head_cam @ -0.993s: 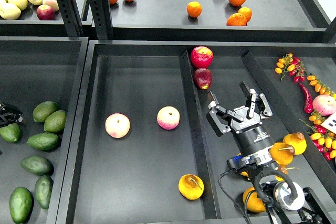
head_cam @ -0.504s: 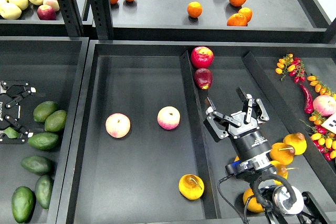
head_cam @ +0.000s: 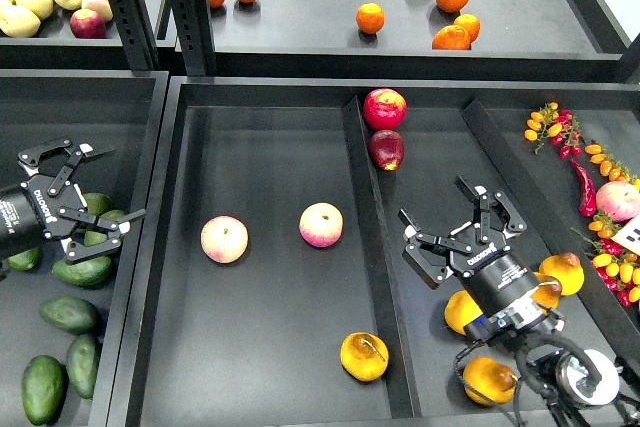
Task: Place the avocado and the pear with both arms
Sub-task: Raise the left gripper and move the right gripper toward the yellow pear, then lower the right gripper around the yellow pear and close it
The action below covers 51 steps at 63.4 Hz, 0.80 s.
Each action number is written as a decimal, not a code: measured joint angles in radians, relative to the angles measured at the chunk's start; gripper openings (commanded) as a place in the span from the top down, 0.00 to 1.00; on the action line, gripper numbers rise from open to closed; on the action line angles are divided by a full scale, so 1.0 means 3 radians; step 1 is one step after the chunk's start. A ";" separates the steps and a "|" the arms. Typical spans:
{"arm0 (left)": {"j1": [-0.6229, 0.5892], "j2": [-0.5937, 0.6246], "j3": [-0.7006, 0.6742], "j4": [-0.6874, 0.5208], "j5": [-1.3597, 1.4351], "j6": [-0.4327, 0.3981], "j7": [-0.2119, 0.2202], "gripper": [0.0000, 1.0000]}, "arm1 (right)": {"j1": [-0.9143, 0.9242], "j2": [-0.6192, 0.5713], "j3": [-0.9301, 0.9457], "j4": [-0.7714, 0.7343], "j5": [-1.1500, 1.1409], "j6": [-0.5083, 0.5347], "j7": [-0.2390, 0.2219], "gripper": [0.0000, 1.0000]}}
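Several dark-green avocados (head_cam: 81, 270) lie in the left tray (head_cam: 130, 127). My left gripper (head_cam: 104, 187) is open and empty, over the upper avocados, partly hiding one (head_cam: 96, 205). A yellow-orange pear (head_cam: 363, 355) with a stem lies at the front right of the middle tray. More pears (head_cam: 464, 311) lie in the right compartment around my right arm. My right gripper (head_cam: 458, 224) is open and empty, just above and behind those pears.
Two pink-yellow peaches (head_cam: 224, 239) (head_cam: 321, 224) sit in the middle tray. Two red apples (head_cam: 384, 107) lie beside the divider (head_cam: 362, 247). Oranges (head_cam: 370, 17) and apples (head_cam: 30, 2) are on the back shelf. Cherry tomatoes and chilies (head_cam: 585, 182) fill the right tray.
My left gripper has come in from the left edge and now hangs over the upper avocados. My right gripper has barely moved.
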 measured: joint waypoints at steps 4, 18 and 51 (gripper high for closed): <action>0.0190 -0.0224 -0.0215 -0.0021 0.0008 0.0000 0.0000 0.02 | 0.0090 -0.0126 -0.0124 0.0000 0.0000 0.0000 -0.0046 0.00; 0.0727 -0.0904 -0.0854 -0.0062 0.0155 0.0000 0.0000 0.02 | 0.0423 -0.0478 -0.0619 -0.0009 -0.0003 -0.0021 -0.0148 0.00; 0.1286 -0.2155 -0.1773 -0.0143 0.0867 0.0000 0.0000 0.01 | 0.1485 -0.0899 -0.1938 -0.0076 -0.0055 -0.0485 -0.0537 0.00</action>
